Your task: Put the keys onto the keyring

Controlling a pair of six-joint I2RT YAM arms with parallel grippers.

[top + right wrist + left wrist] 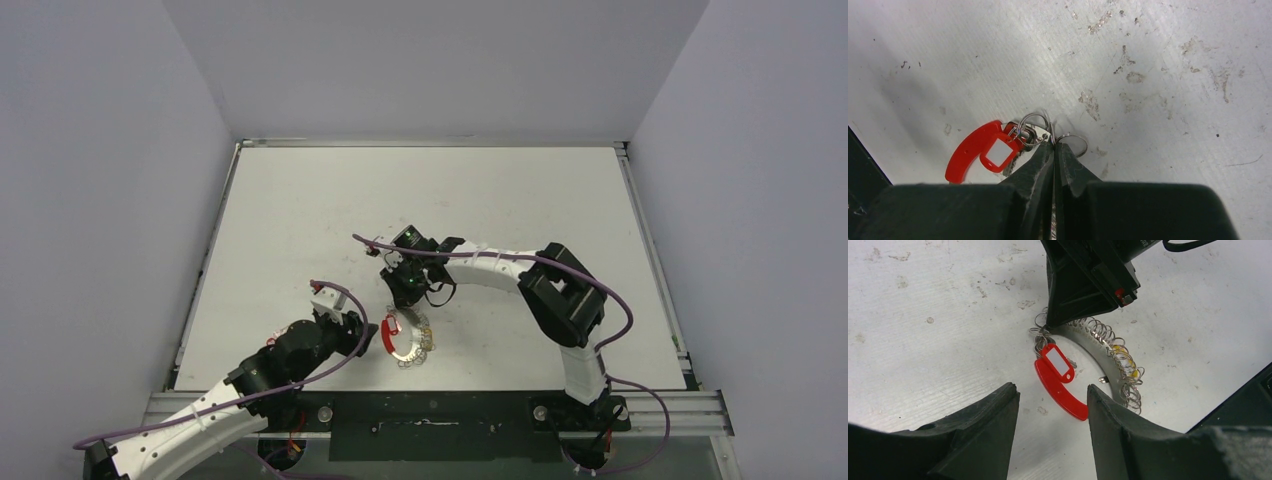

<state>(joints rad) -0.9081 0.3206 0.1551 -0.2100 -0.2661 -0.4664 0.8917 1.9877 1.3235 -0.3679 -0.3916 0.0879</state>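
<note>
right arm [500, 265] reaches left, jaws closed at the keyring [1091, 351]; left arm [290, 355] low, jaws parted, empty.

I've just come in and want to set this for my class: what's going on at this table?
Two robot arms work over a keyring lying on the table. The right tool is shut, its tips down at the small wire loops beside a red tag; whether it pinches one is unclear. The left tool stands open by the ring's red piece, gripping nothing. Many loops and a yellow tag lie along the ring.
</note>
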